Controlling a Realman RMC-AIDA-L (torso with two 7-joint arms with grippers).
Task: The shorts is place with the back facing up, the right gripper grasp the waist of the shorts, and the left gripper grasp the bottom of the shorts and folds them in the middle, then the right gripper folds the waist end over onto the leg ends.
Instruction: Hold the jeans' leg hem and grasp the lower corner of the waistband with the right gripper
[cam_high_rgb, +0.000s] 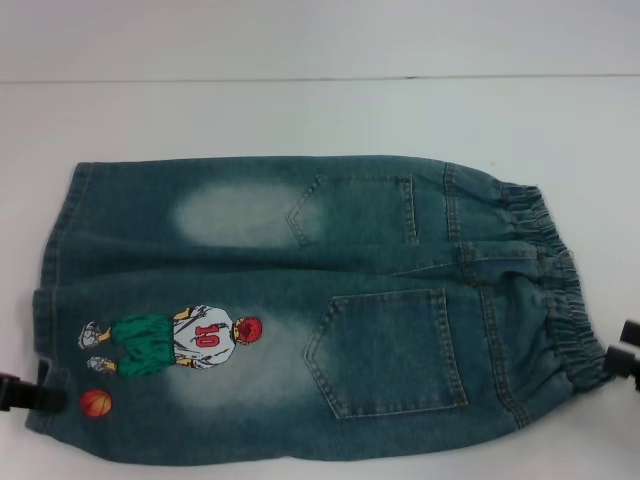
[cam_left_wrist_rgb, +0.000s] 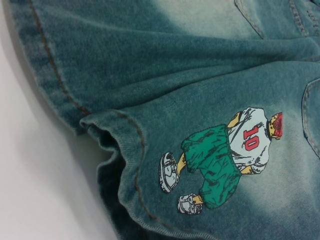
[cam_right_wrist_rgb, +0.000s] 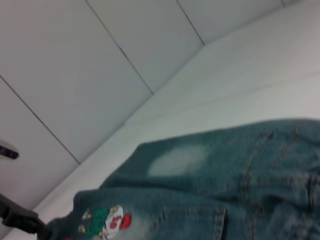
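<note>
The only writing I am reading is the red number 10 on the cartoon basketball player (cam_high_rgb: 185, 340) printed on the shorts (cam_high_rgb: 320, 300). The shorts are lying flat on the white worktop (cam_high_rgb: 320, 110), back up, with both patch pockets showing. An orange ball print (cam_high_rgb: 96, 402) is sitting just below the player, close to the leg ends (cam_high_rgb: 50, 290).

My left gripper (cam_high_rgb: 30, 392) is reaching in at the bottom of the shorts (cam_left_wrist_rgb: 112, 150), beside the orange ball, and its black fingers are touching the hem there. They are closed on the denim. In my left wrist view that hem is lifting a little and gaping open off the worktop.

My right gripper (cam_high_rgb: 625, 355) is sitting at the waist end (cam_high_rgb: 555, 290), just beside the puckered elastic band on the same side as the player. Its prongs are standing wide open.

A white panelled wall (cam_right_wrist_rgb: 100, 65) is rising behind the worktop, beyond the shorts.
</note>
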